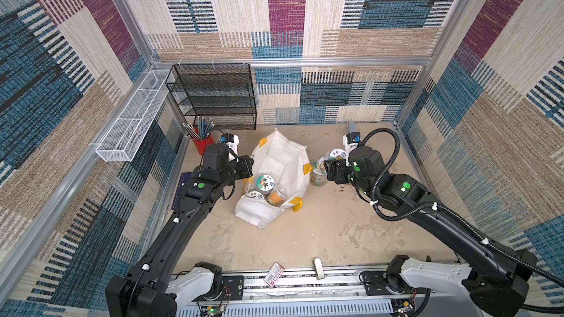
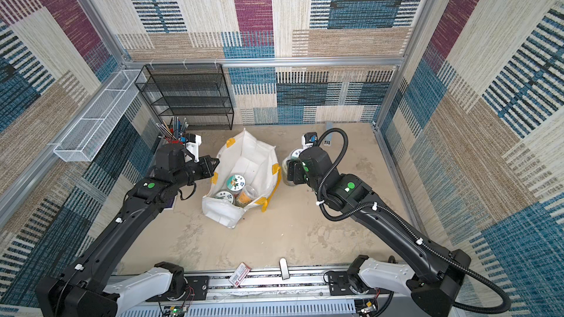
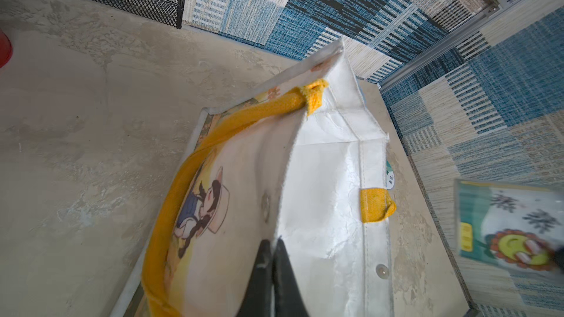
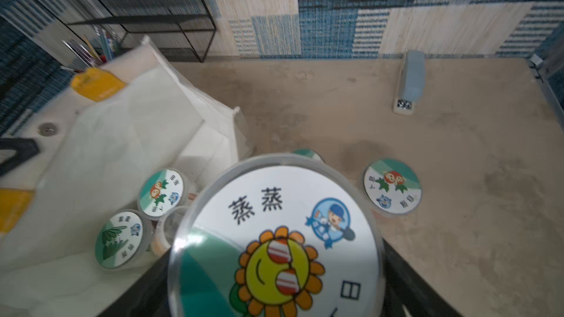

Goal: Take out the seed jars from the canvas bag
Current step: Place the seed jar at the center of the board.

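The white canvas bag [image 1: 283, 157] with yellow straps stands open at mid table. My left gripper [image 3: 271, 243] is shut on the fabric of its left rim [image 1: 248, 167]. Inside the bag are two teal-lidded seed jars [image 1: 265, 182] [image 1: 255, 195] and a clear-lidded one [image 1: 277, 195]. Just right of the bag, my right gripper [image 4: 276, 285] is shut on a seed jar with a sunflower lid [image 4: 274, 233] [image 1: 318, 169]. Another jar [image 4: 392, 188] [image 1: 335, 155] stands on the table beyond it. The edge of a further lid [image 4: 306, 153] peeks out behind the held jar.
A red pencil cup [image 1: 203, 144] stands behind my left arm, in front of a black mesh shelf [image 1: 213, 96]. A white wire basket [image 1: 134, 117] hangs on the left wall. A grey stapler-like object [image 4: 410, 83] lies at the back right. A small red-and-white box [image 1: 273, 273] lies on the front rail.
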Tool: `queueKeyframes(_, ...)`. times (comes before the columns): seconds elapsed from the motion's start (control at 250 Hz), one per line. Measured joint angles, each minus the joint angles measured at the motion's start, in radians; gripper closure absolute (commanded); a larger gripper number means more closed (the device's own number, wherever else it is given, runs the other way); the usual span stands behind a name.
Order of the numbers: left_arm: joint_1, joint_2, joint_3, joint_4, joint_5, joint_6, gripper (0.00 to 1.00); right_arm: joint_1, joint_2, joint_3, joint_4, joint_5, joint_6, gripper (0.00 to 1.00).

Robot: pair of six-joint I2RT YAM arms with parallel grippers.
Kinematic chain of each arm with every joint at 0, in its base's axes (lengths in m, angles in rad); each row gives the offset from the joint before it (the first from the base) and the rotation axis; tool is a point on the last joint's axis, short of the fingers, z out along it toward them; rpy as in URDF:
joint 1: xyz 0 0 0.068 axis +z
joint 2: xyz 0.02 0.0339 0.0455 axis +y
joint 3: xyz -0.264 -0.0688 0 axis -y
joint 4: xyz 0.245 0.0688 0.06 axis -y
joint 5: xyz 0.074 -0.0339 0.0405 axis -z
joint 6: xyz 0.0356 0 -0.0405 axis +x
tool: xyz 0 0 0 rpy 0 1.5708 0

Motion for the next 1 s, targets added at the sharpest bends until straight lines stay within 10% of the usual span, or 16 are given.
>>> queueKeyframes(0.584, 0.006, -0.006, 0.0, 0.0, 0.011, 0.003, 1.0, -0.07, 0.115, -0.363, 0.023, -0.002, 0.151, 0.25)
queueKeyframes(1.004, 0.008, -0.014, 0.01, -0.008, 0.034, 0.013, 1.0, -0.079, 0.148, -0.366, 0.117, -0.002, 0.161, 0.01)
